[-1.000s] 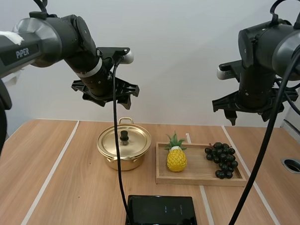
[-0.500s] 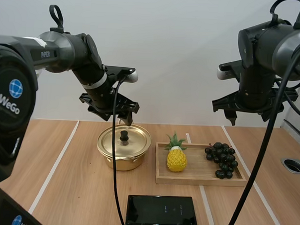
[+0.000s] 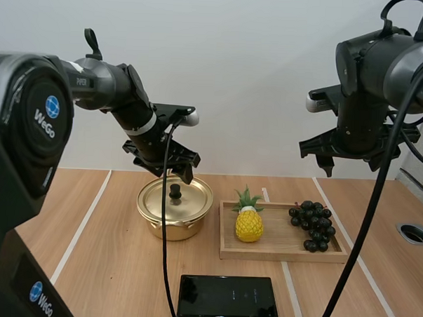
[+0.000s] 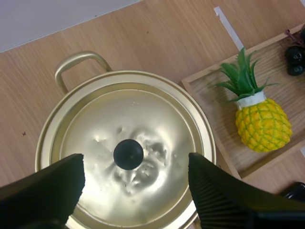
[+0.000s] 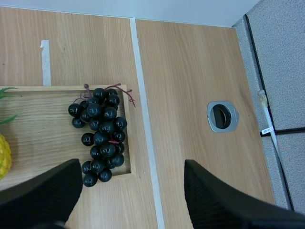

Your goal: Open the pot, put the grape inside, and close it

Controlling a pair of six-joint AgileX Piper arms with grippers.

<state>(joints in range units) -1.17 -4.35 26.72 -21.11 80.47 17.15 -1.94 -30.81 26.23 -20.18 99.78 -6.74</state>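
Sitting left of centre on the wooden worktop (image 3: pixel 101 266), a small gold-coloured pot (image 3: pixel 174 211) has its lid (image 4: pixel 95 129) on. A round black knob (image 4: pixel 128 154) sits in the middle of the lid, and a loop handle shows on the pot's far side. Right of the pot lies a shallow wooden tray (image 3: pixel 277 254), with a bunch of dark grapes (image 5: pixel 101 133) at its right end and a toy pineapple (image 3: pixel 249 223) lying at its left end. A flat black phone (image 3: pixel 228 298) lies nearer, in front of both. The left tool (image 4: pixel 135 164) hovers just above the lid, its two fingers spread wide to either side of the knob and holding nothing. The right tool (image 5: pixel 129 167) hangs high over the grapes, also wide open and empty. The lid looks like thin, stiff, polished metal, probably light but slippery, so the knob is the sensible place to pinch it. The grapes look light and lumpy and may give or roll, so they seem best taken across the middle of the bunch.
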